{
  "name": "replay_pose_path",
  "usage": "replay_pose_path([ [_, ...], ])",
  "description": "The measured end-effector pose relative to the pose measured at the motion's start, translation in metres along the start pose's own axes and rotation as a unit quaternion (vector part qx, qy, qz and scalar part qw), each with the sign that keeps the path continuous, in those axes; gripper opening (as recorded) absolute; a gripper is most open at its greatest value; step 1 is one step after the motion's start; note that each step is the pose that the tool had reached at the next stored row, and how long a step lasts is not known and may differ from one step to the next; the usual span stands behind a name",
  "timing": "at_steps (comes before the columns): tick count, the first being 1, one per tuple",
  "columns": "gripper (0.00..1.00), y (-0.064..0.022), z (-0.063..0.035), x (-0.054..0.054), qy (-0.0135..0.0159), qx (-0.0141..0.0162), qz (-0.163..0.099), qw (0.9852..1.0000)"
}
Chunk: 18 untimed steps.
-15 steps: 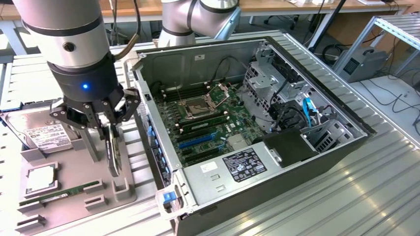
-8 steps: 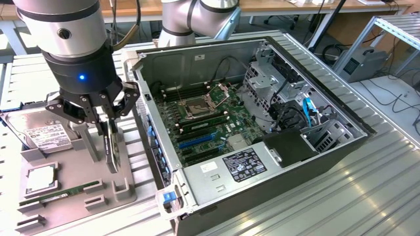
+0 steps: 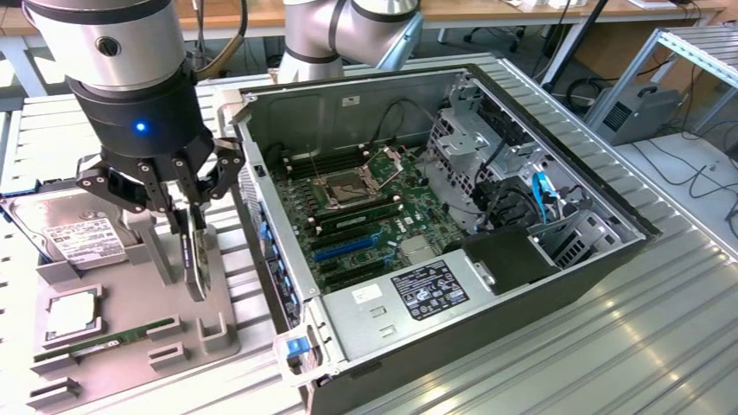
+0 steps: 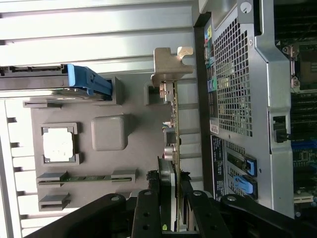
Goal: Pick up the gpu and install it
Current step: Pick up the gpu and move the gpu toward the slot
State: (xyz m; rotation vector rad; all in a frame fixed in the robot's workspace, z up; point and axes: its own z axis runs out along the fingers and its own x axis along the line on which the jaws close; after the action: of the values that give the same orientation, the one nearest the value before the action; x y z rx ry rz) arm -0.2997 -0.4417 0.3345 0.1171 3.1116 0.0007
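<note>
While the arm hangs over the gray parts tray (image 3: 127, 303) (image 4: 133, 144), the hand (image 3: 188, 207) (image 4: 171, 198) is clenched on the gpu (image 3: 196, 259) (image 4: 173, 119), one finger on each flat face. The card stands on edge, upright, at the tray's side nearest the open PC case (image 3: 554, 138) (image 4: 233, 74). Only a thin strip of tabletop separates it from the case's perforated rear panel, so it's tight on that side. The other side has more room, with just a tall gray post nearby. I can't tell if the bottom edge sits in its slot or has cleared it.

The card itself looks dark and thin from outside. Edge-on from the wrist you get a sliver of green board, small connectors, and the silver end bracket (image 4: 168, 67) with its bent tab sticking out past the tray post.

Also on the tray are a hard drive (image 3: 75, 238) (image 4: 34, 82), a CPU (image 3: 72, 316) (image 4: 58, 145) and a RAM stick (image 3: 104, 340) (image 4: 81, 177), all well apart from the card. The case lies open side up, motherboard (image 3: 369, 207) exposed. The tabletop (image 3: 645, 328) (image 4: 99, 29) is ribbed aluminium, with wooden desks behind and a metal rack at the exterior view's right.
</note>
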Motion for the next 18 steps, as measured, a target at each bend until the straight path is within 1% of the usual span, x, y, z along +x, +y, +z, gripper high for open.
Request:
replay_pose_path([
  [18,0.27,0.0000,-0.0043,-0.0001,0.0000,0.0001,0.000,1.0000],
])
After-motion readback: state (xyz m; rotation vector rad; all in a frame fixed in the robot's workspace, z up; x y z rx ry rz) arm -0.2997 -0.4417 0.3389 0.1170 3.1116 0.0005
